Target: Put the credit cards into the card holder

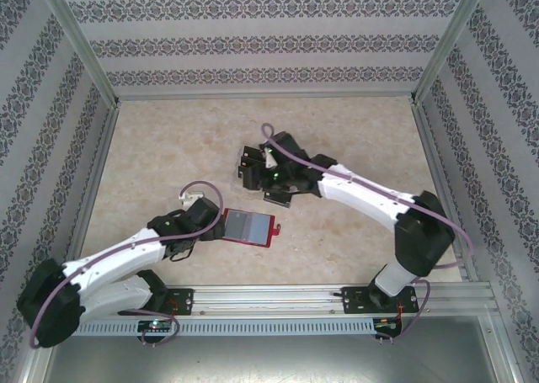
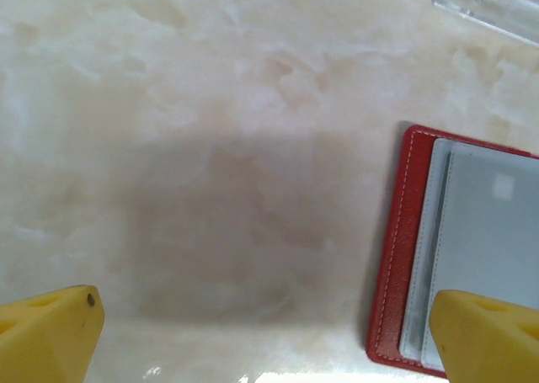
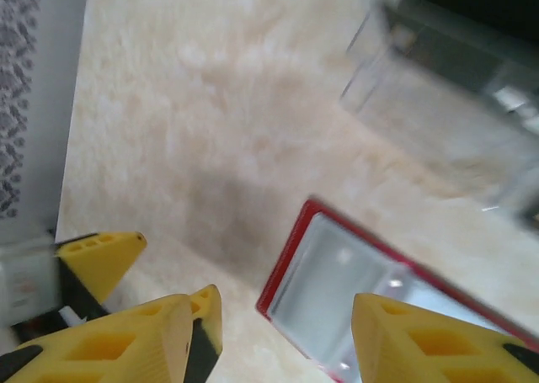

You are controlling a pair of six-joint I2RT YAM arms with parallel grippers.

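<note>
holder [image 1: 250,226] lies open on the worktop [image 1: 168,147]; our left claw [image 2: 265,307] sits spread wide beside it, probably to steady it; right claw [image 3: 269,311] half apart, empty.

The card holder [image 1: 249,226] lies on the table [image 1: 362,130] near the front, with the tray [image 2: 493,2] just behind it

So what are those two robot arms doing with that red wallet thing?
It looks like they're getting ready to put cards in it. The small red leather-like folding wallet lies open on the table, its grey sleeves showing. The left gripper hovers wide open at its edge, one finger over it. The right gripper hangs close by, jaws apart, with no card between them. A clear plastic tray sits just beyond the wallet.
</note>
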